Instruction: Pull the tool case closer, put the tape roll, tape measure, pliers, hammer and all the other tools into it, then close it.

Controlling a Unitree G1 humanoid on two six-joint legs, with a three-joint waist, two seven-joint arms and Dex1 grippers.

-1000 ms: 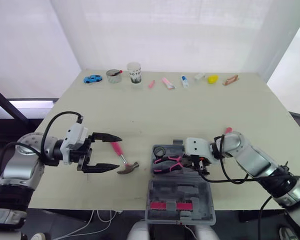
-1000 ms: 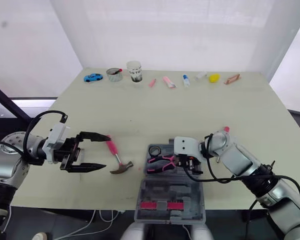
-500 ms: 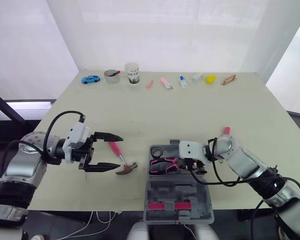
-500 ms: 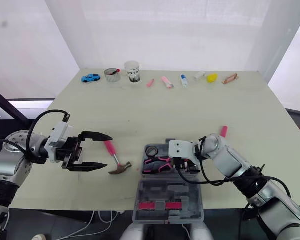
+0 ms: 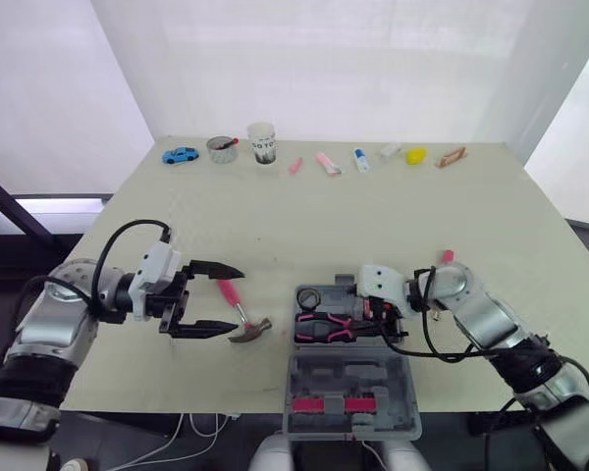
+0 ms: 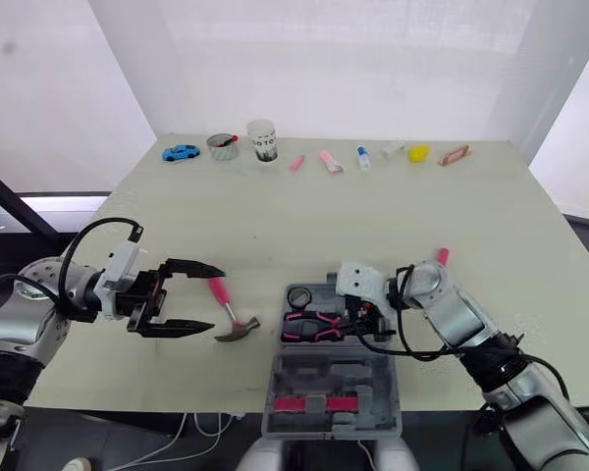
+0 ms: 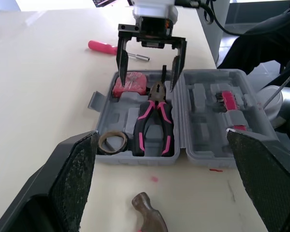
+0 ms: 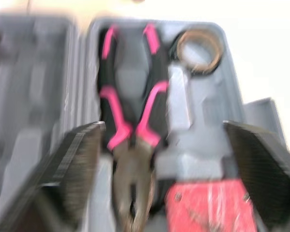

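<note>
Tool case [image 5: 346,381] lies open at the near edge of the pale table [image 5: 393,216]. It is grey moulded plastic, and its lid is folded flat toward the robot with a strip of red bits [image 5: 326,403] clipped inside. In the tray half just beyond we see three tools seated in their recesses. The pliers [image 5: 326,327], with black-and-pink handles, lie down the middle. The brown tape roll [image 5: 309,297] sits in a corner beside them, and the red tape measure [image 7: 128,84] sits at the far end by the pliers' nose.

The right gripper [image 7: 148,79] hangs over that far end with its two black fingers spread. It holds nothing, and the pliers' nose and the tape measure lie beneath it.

To the case's left, the hammer [image 5: 240,309], with a pink handle and a dull metal head, rests on the bare tabletop outside the case. The left gripper [image 5: 236,301] hangs higher up, its fingers spread wide and empty, one to each side of the handle as seen from the head. They do not touch it.

Right of the case, past the right arm, a pink-handled screwdriver [image 7: 111,48] lies on the table.

Along the far edge stands a row of small items, among them a blue toy car [image 5: 181,155], a tin [image 5: 222,148] and a paper cup [image 5: 262,143].
</note>
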